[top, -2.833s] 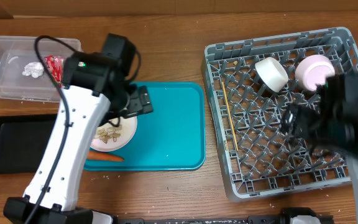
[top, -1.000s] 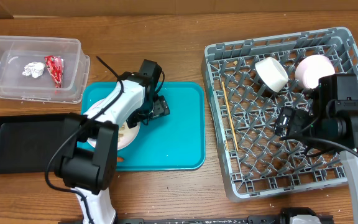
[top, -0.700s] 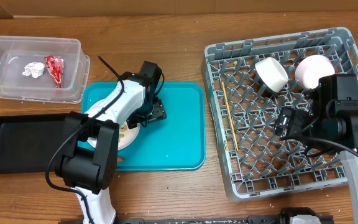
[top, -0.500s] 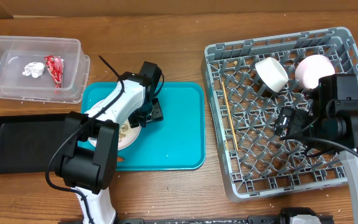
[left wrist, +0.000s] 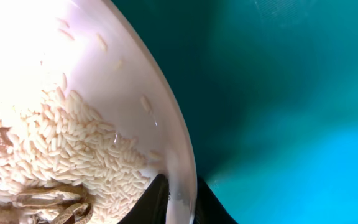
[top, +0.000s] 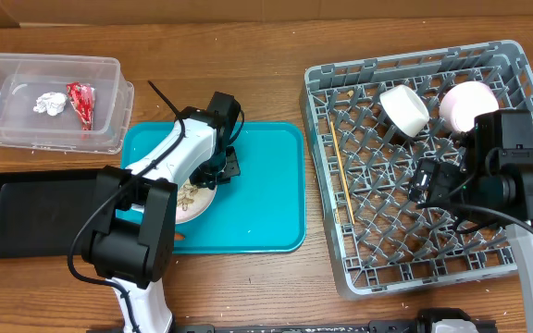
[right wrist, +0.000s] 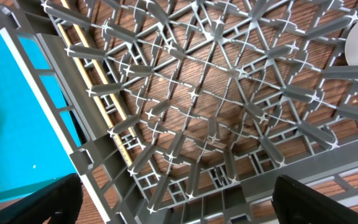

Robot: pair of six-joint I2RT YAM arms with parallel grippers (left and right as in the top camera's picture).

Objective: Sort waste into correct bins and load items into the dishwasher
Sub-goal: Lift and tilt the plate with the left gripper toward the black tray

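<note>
The left gripper (left wrist: 180,194) is pinching the plate (left wrist: 120,68) at its rim; tipping it risks rice (left wrist: 73,140) spilling onto the tray (left wrist: 291,93). Meanwhile the right gripper (right wrist: 176,186) is hanging wide.

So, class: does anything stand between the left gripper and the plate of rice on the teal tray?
Nothing visible does. The left gripper straddles the rim of the plate, one finger inside and one outside, over the teal tray.

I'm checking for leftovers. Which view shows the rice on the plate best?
The left wrist view: individual rice grains show clearly on the plate. Overhead, the left arm hides most of it; the right wrist view shows none.
</note>
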